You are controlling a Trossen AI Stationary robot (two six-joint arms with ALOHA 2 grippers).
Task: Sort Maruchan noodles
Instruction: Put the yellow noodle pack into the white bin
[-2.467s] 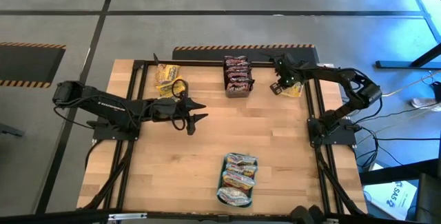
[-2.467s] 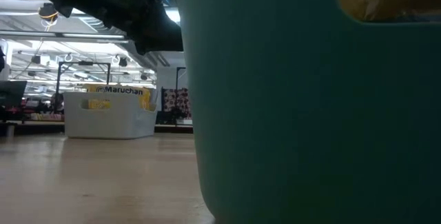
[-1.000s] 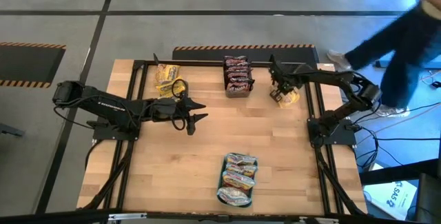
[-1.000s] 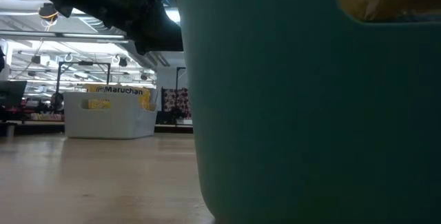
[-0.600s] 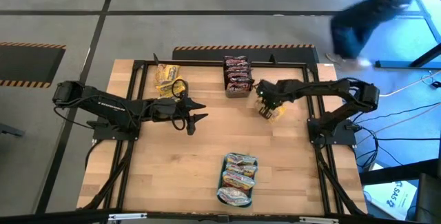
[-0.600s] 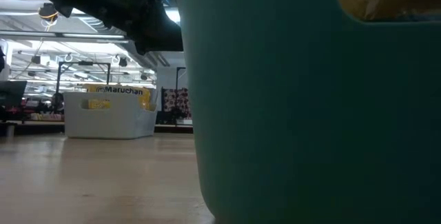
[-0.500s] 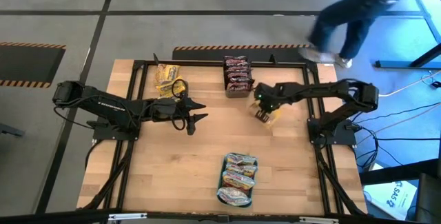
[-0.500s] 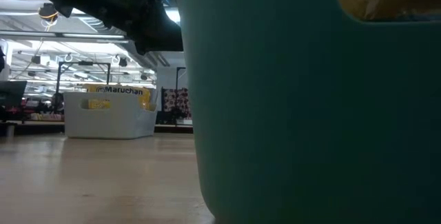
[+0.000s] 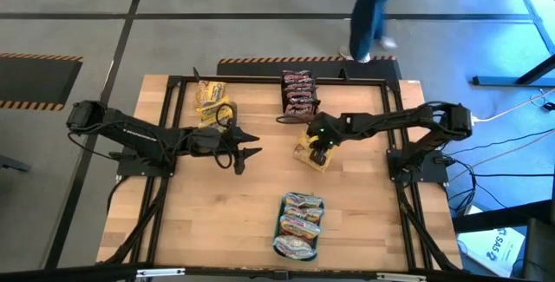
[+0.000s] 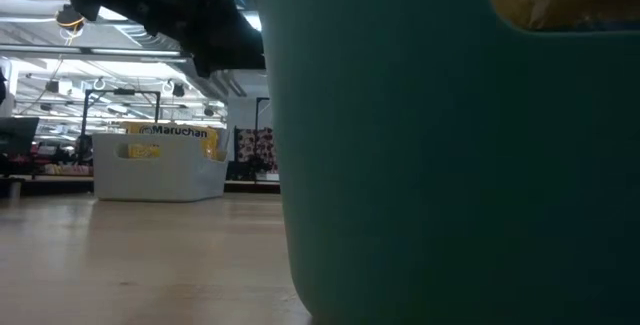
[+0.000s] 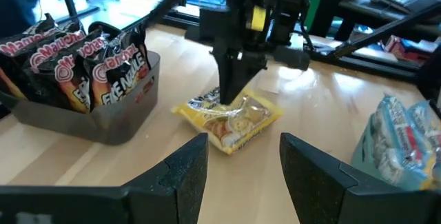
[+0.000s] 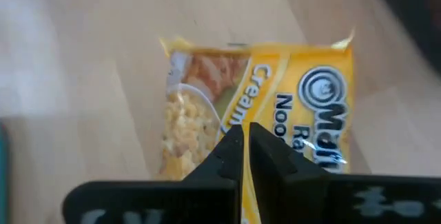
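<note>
My right gripper (image 9: 316, 153) hangs over the table's middle, shut on a yellow Maruchan packet (image 9: 310, 157). The left wrist view shows that packet (image 11: 231, 118) under the right gripper (image 11: 233, 92). My left gripper (image 9: 251, 143) waits open to the packet's left, holding nothing, fingers pointing toward it (image 11: 241, 141). Dark brown-red packets stand in a grey tub (image 9: 297, 96) at the far edge. Yellow packets fill another tub (image 9: 211, 101) at far left. Pale packets lie in the teal tray (image 9: 299, 226) near the near edge. My right gripper pinches the yellow packet's wrapper (image 12: 260, 117) between its two fingers (image 12: 231, 151), coming from above and pointing down. In the left wrist view it grips the packet's far part (image 11: 215, 103). The packet hangs tilted, low over the wood; whether its lower edge touches the table I cannot tell.
The teal tray's wall (image 10: 450, 165) fills most of the low view, with a white tub (image 10: 160, 165) beyond and my left arm (image 10: 180, 10) overhead. A person (image 9: 377, 9) walks on the floor past the far edge. Bare wood lies between the tubs and the tray.
My right gripper has travelled from the table's far right corner toward the left and near, to the middle, staying shut and carrying the yellow packet along, lifted off its former spot. The person behind the far edge has walked leftward.
</note>
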